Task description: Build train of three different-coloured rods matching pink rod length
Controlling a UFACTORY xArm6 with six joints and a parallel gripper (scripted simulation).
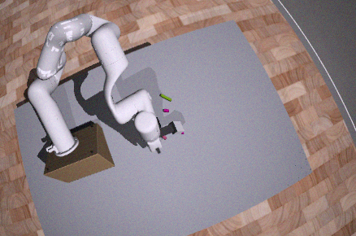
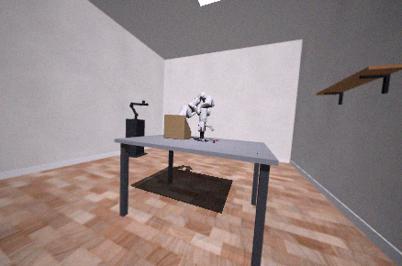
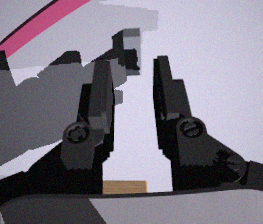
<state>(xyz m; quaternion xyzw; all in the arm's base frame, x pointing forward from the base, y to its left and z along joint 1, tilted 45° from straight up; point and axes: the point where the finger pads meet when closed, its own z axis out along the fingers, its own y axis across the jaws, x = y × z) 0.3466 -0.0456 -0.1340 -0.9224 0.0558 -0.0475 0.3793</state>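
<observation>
In the overhead view my gripper (image 1: 158,150) hangs low over the grey table, just in front of the rods. In the wrist view the fingers stand a little apart with nothing between them. A short grey rod (image 3: 131,44) lies just beyond the left fingertip. The long pink rod (image 3: 62,10) lies aslant behind it, at the upper left. In the overhead view a pink end (image 1: 164,137) shows beside the wrist, the grey block to its right is part of my hand, and a magenta rod (image 1: 166,110) and a lime rod (image 1: 165,98) lie farther back. Other rods are hidden or too small to tell.
The arm stands on a brown box (image 1: 80,152) at the table's left. The arm's own links (image 1: 132,107) hang over the area behind the rods. The table's edges are far from the rods.
</observation>
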